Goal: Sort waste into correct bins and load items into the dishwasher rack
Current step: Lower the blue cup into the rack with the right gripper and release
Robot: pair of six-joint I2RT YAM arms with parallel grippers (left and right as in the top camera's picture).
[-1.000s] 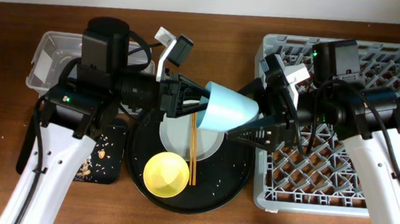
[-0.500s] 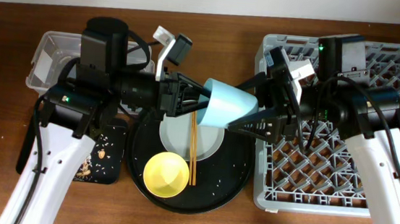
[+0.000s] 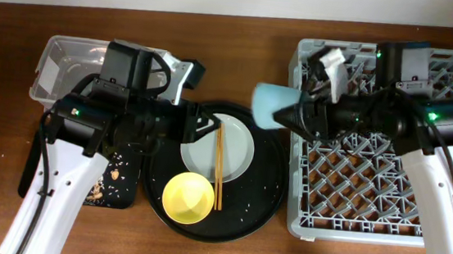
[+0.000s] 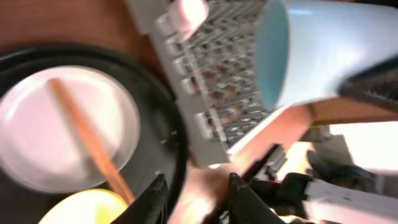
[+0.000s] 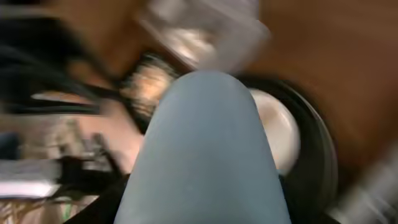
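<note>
My right gripper (image 3: 295, 115) is shut on the light-blue cup (image 3: 272, 106), holding it on its side at the left edge of the grey dishwasher rack (image 3: 383, 215). In the right wrist view the cup (image 5: 208, 149) fills the middle, with a dark finger on each side. My left gripper (image 3: 207, 130) is open and empty over the pale plate (image 3: 236, 153), apart from the cup (image 4: 323, 56). Wooden chopsticks (image 3: 218, 171) lie across the plate. The yellow bowl (image 3: 187, 198) sits in front of it. From the left wrist the black fingers (image 4: 155, 200) frame bare tabletop.
Plate and bowl rest on a large round black tray (image 3: 265, 204) with scattered rice grains. A clear plastic tub (image 3: 64, 55) stands at the back left. In front of it a shallow black tray (image 3: 119, 179) holds food scraps. The rack's upright pegs fill the right side.
My left gripper opened, let go of the light-blue cup and drew back to the left. My right gripper closed on the cup and carried it right and back toward the rack.
</note>
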